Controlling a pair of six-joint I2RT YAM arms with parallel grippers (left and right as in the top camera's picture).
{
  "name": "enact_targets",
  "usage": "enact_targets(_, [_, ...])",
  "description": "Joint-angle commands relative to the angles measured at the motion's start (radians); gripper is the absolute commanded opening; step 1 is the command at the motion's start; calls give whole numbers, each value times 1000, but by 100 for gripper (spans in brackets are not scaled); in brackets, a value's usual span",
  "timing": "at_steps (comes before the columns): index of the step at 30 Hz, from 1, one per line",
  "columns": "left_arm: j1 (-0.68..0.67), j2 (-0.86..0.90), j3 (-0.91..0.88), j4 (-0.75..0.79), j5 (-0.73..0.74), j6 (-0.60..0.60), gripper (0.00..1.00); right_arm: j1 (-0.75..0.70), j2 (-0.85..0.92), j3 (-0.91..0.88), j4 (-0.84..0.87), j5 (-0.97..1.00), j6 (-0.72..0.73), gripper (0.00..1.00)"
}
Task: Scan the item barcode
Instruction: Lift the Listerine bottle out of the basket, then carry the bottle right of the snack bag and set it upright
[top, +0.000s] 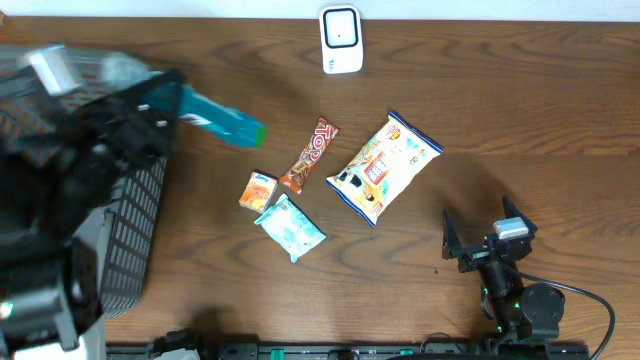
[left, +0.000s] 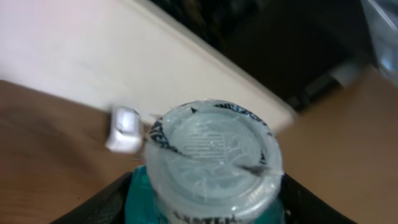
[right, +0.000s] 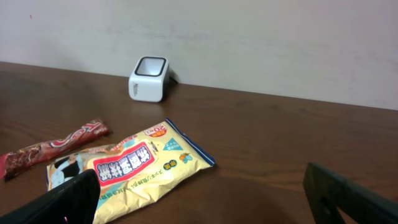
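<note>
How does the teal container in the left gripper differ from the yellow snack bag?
The teal container is clamped in the left gripper; the yellow snack bag lies flat on the table, untouched. The container is a round tube with a clear lid; the bag is a flat pouch. Neither is at the scanner yet.
</note>
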Motion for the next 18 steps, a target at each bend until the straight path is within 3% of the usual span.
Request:
enact_targets(1, [-136, 66, 11, 20, 31, 4, 41, 4, -5, -3, -2, 0, -1, 99])
enact_targets(10, [-513, 386, 10, 63, -60, 22, 41, 4, -5, -3, -2, 0, -1, 99])
enact_targets(18, [-701, 662, 10, 239, -60, 22, 41, 4, -5, -3, -2, 0, -1, 99])
